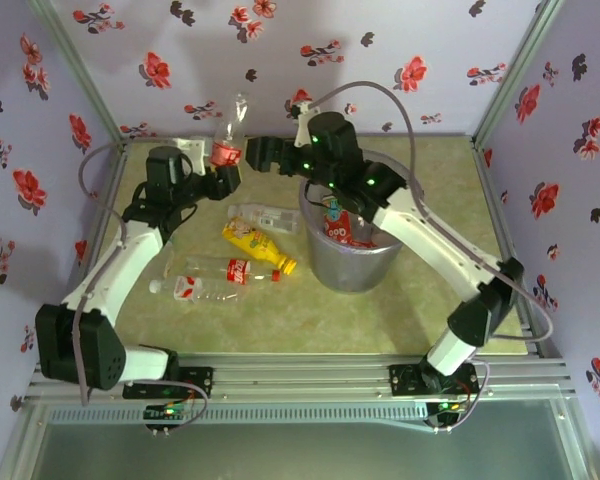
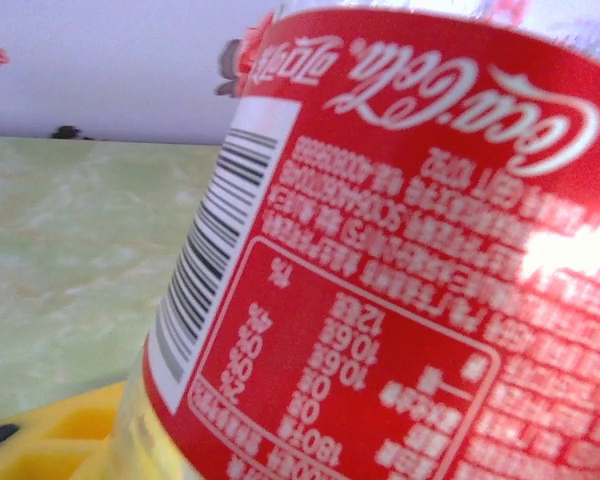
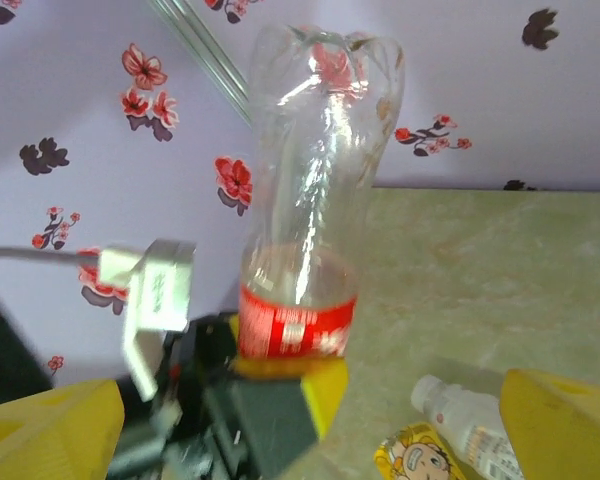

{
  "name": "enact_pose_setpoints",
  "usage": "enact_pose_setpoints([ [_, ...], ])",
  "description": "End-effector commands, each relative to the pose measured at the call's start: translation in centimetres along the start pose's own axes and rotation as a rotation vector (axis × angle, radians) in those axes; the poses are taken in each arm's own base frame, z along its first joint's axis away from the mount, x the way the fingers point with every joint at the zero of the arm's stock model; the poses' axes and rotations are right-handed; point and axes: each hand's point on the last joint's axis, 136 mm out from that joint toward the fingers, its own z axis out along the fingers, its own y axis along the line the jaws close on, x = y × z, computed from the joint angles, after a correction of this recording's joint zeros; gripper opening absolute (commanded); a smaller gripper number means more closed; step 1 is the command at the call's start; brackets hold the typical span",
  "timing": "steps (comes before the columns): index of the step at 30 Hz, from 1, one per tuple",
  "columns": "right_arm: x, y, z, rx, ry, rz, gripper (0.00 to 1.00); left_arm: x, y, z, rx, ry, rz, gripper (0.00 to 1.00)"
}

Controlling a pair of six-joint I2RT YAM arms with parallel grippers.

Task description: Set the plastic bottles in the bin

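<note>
Left gripper (image 1: 223, 180) clamps crumpled clear red-labelled plastic bottle (image 1: 230, 135); right gripper (image 1: 257, 153), jaws apart, at its 3 o'clock; tapered translucent grey bin (image 1: 352, 272), 4 o'clock.

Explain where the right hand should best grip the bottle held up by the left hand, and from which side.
Probably grip the clear waist of the bottle above its red label, coming in level from the right: it is held upside down, and the left hand clamps the label end.

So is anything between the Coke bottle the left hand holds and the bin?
Yes: the open right hand sits between the Coca-Cola bottle in the left hand and the bin, its arm crossing over the bin's mouth.
</note>
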Motion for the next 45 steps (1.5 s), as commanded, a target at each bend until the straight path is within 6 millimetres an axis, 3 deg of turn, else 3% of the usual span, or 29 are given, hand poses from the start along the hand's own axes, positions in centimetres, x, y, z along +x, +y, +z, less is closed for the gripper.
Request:
enact_pose_setpoints([
  [1, -1.8, 1.3, 1.6, -0.071, -0.028, 0.055, 0.97, -0.5, -2.5, -0.8, 0.085, -0.047, -0.004, 0.18],
  [6, -1.2, 1.7, 4.5, -0.143, 0.008, 0.113, 0.97, 0.9, -4.5, -0.5, 0.14, -0.027, 0.01, 0.19],
  [10, -1.0, 0.2, 6.0, -0.124, 0.011, 0.168, 0.92, 1.2, -5.1, -0.5, 0.17, -0.039, -0.008, 0.18],
  [23, -0.7, -1.1, 6.9, -0.125, 0.019, 0.164, 0.51, 1.1, -6.2, -0.9, 0.216, -0.035, 0.006, 0.19],
  [25, -1.1, -1.0, 6.7, -0.139, 0.01, 0.159, 0.4, 1.1, -6.2, -1.1, 0.214, -0.027, 0.008, 0.27],
  [27, -1.4, -1.0, 6.5, -0.141, 0.001, 0.146, 0.36, 1.2, -6.2, -1.1, 0.211, -0.019, 0.006, 0.46],
  [31, -2.8, -1.0, 5.8, -0.14, -0.028, 0.124, 0.35, 1.0, -6.4, -2.1, 0.206, -0.015, 0.0, 0.88],
  [33, -4.0, -1.0, 5.3, -0.139, -0.051, 0.106, 0.34, 0.9, -6.5, -2.9, 0.198, -0.009, -0.003, 1.0],
  [38, -8.6, -0.3, 2.6, -0.123, -0.137, 0.037, 0.32, 1.3, -5.2, -5.3, 0.098, 0.035, -0.032, 1.0],
  [45, -13.3, -0.9, -4.0, -0.031, -0.238, -0.054, 0.32, 5.4, -0.9, -6.8, -0.116, 0.204, -0.139, 1.0],
])
